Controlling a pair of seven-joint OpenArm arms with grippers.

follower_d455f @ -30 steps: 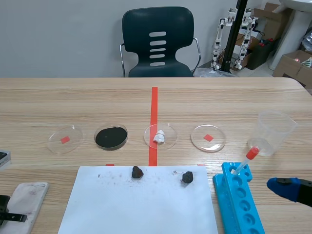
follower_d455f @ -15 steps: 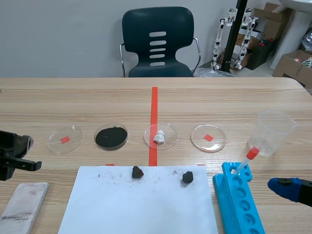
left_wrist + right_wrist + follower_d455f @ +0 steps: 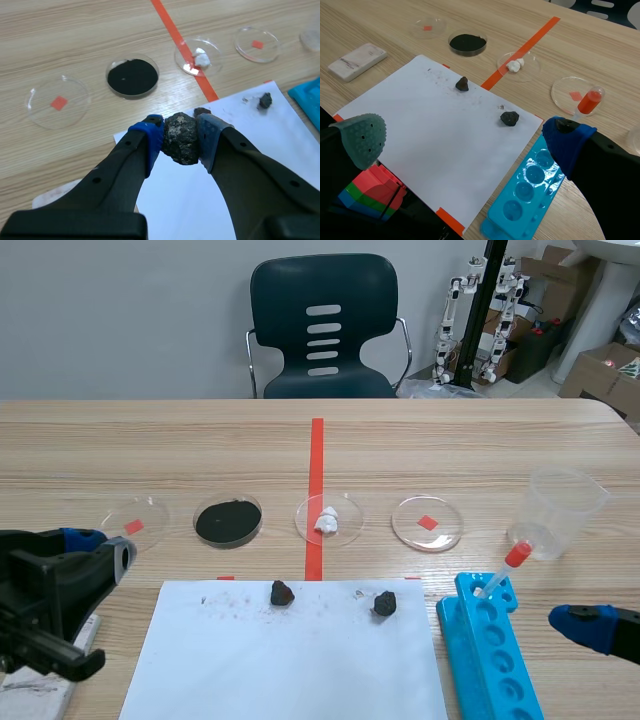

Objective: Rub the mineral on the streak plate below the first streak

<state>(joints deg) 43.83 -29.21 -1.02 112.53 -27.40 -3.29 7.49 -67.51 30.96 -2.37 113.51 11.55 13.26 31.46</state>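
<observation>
My left gripper point(image 3: 181, 136) is shut on a dark, rough mineral point(image 3: 180, 145), pinched between its blue pads by the far left corner of the white paper sheet point(image 3: 260, 135). In the scene view the left gripper point(image 3: 98, 550) hangs at the table's left, over the white streak plate point(image 3: 28, 686), which the arm mostly hides. That streak plate point(image 3: 357, 61) shows whole in the right wrist view, beside the paper's far corner, with faint marks on it. My right gripper point(image 3: 465, 140) stands open and empty near the table's front right point(image 3: 590, 626).
Two small dark rocks point(image 3: 281, 592) point(image 3: 385, 604) lie on the paper's far edge. Beyond them stands a row of petri dishes point(image 3: 228, 521) point(image 3: 328, 519) point(image 3: 428, 523). A blue tube rack point(image 3: 490, 655), a red-capped dropper point(image 3: 503, 569) and a clear beaker point(image 3: 562, 510) are at the right.
The left arm has risen from the table's front left corner and swung right, now standing over the streak plate. The right arm has stayed put.
</observation>
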